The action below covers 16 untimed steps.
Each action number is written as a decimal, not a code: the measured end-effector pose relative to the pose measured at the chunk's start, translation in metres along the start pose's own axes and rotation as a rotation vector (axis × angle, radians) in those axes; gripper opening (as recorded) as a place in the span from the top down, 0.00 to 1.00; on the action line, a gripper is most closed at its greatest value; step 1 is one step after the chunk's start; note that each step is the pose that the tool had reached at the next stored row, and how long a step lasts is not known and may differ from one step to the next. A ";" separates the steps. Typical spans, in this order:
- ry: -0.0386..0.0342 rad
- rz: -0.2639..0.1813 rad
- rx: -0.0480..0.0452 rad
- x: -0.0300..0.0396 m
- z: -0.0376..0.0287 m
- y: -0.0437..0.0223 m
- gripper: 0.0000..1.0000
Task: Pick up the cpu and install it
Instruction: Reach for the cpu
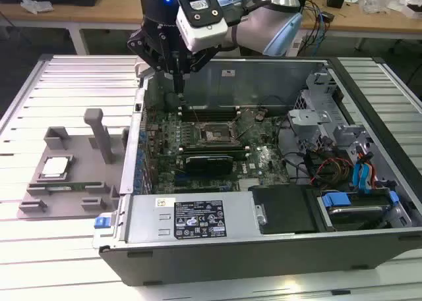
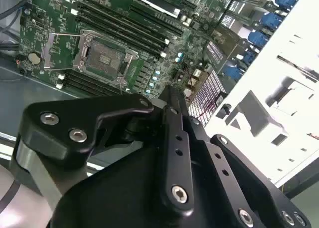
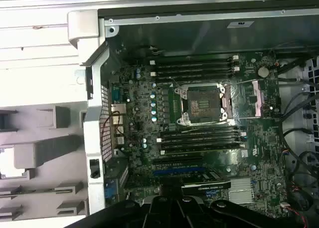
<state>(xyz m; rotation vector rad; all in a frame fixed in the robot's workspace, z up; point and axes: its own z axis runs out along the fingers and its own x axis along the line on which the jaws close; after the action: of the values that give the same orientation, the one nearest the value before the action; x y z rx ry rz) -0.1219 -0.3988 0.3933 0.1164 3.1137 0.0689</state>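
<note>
The cpu (image 1: 55, 167), a flat silver square, lies in a recess of the grey holder (image 1: 39, 202) on the exterior view's left, outside the computer case. The black socket frame (image 1: 212, 134) on the green motherboard sits empty, seen in both wrist views (image 2: 102, 57) (image 3: 202, 105). My gripper (image 1: 179, 82) hangs over the case's far left corner, above the motherboard and well away from the cpu. Its fingers are shut together with nothing between them, as the second wrist view (image 2: 167, 92) shows.
A long green memory stick (image 1: 57, 188) lies on the holder beside the cpu. A tall grey post (image 1: 100, 135) rises from the holder. The case wall (image 1: 135, 136) stands between holder and motherboard. Drive bays and cables (image 1: 343, 163) crowd the case's right side.
</note>
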 end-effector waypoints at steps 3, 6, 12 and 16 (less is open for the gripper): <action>0.0000 0.000 0.0003 0.0132 -0.0004 -0.0010 0.89; 0.0000 0.000 0.0002 0.0222 -0.0006 -0.0017 0.89; -0.0001 0.000 0.0002 0.0448 -0.0012 -0.0033 0.89; -0.0006 0.000 0.0002 0.0668 -0.0018 -0.0050 0.89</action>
<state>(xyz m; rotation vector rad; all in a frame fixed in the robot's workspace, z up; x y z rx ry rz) -0.1889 -0.3989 0.3933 0.1165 3.1131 0.0685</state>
